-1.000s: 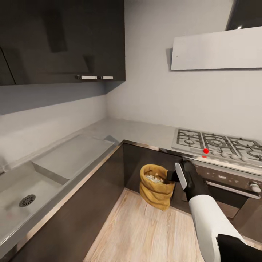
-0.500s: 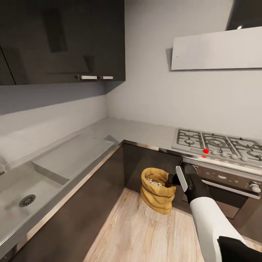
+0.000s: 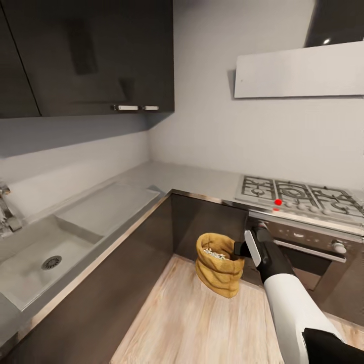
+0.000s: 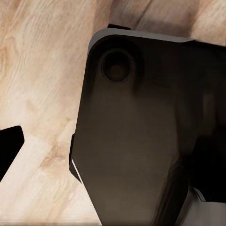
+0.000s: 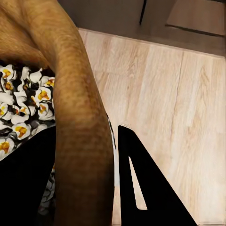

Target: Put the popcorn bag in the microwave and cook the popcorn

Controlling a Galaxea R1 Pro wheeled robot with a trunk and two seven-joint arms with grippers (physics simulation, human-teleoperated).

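Note:
The tan popcorn bag [image 3: 218, 267] hangs above the wooden floor in front of the dark corner cabinets. My right gripper [image 3: 238, 248] is shut on its rolled rim. In the right wrist view the rim [image 5: 82, 141] runs between the two black fingers [image 5: 146, 193], and whitish popcorn [image 5: 21, 108] lies inside the sack; the kernels [image 3: 215, 254] also show in the head view. The light-grey countertop [image 3: 192, 177] runs along the corner behind the bag. The microwave is out of view. The left wrist view looks down at the floor past a dark robot part [image 4: 141, 136], with one black fingertip [image 4: 9, 150] at the frame's edge.
A steel gas hob [image 3: 298, 194] sits over a built-in oven [image 3: 303, 242] to the right of the bag. A sink [image 3: 40, 258] with a tap [image 3: 6, 212] lies at the left. Dark wall cabinets [image 3: 101, 55] and a pale hood [image 3: 303, 71] hang above. Wooden floor [image 3: 192, 323] spreads below.
The whole head view has shifted, bringing more of the sink and the tap into sight. The right gripper still holds the bag, now slightly lower than a second ago.

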